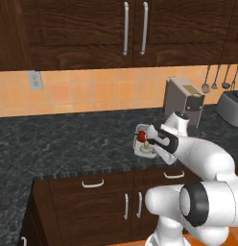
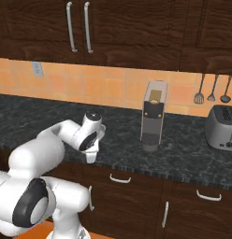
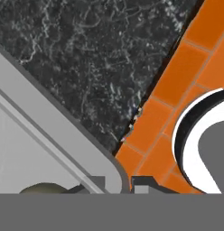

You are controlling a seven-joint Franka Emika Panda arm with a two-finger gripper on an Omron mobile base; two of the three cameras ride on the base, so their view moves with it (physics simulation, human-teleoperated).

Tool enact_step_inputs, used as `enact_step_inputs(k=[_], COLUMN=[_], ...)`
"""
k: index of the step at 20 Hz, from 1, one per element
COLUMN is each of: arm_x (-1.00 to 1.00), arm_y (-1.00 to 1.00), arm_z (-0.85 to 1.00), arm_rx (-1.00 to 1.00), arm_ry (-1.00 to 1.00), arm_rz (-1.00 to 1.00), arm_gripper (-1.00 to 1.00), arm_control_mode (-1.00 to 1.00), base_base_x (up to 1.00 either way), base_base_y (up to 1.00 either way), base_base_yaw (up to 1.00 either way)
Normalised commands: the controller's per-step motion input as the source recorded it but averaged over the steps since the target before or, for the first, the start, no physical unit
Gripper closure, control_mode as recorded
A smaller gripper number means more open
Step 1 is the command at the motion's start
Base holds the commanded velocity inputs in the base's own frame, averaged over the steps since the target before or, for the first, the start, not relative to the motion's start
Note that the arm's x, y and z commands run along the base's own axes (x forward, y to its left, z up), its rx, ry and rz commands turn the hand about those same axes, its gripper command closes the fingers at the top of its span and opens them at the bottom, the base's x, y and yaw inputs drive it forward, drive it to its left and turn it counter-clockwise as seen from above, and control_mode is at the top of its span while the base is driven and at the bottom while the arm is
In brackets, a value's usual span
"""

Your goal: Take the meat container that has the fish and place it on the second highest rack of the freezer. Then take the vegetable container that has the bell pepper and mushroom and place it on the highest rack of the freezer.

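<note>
Now the end effector (image 1: 148,140) is pinching the near rim of the vegetable container (image 1: 141,142), which is sitting on the bench (image 1: 68,139) to the left of the coffee machine (image 1: 184,103), holding the bell pepper (image 1: 141,137) and mushroom (image 1: 145,146). Judging by this, the second step is starting: lifting level comes next, then carrying it to the freezer's highest rack.

You saw a dark speckled stone counter (image 1: 68,144) running beneath an orange tiled backsplash (image 1: 92,91). Above the backsplash hung dark wooden cabinets (image 2: 113,28) with long metal bar handles. On the backsplash, left of the coffee machine (image 2: 152,116), sat a wall outlet (image 1: 35,79); right of the machine hung utensils (image 2: 211,91) above a toaster (image 2: 222,127). Dark drawers (image 1: 106,202) sat below the counter, and the floor was orange.
</note>
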Motion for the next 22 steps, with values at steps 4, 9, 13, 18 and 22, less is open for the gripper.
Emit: enact_step_inputs(k=[4, 9, 13, 18, 22], arm_x=[-0.90, -0.94, -1.00, -0.83, -0.36], arm_y=[0.02, 0.02, 0.00, 0.00, 0.06], arm_z=[1.00, 0.94, 0.94, 0.95, 0.42], arm_rx=[-0.04, -0.01, 0.00, -0.01, -0.03], arm_ry=[-0.06, -0.05, -0.08, -0.08, -0.04], arm_rz=[0.05, 0.04, 0.01, 0.00, 0.00], arm_gripper=[1.00, 1.00, 1.00, 1.00, 1.00], arm_control_mode=[-1.00, -1.00, -1.00, -1.00, -1.00], base_base_x=[0.00, 0.00, 0.00, 0.00, 0.00], base_base_y=[0.00, 0.00, 0.00, 0.00, 0.00], base_base_yaw=[0.00, 0.00, 0.00, 0.00, 0.00])
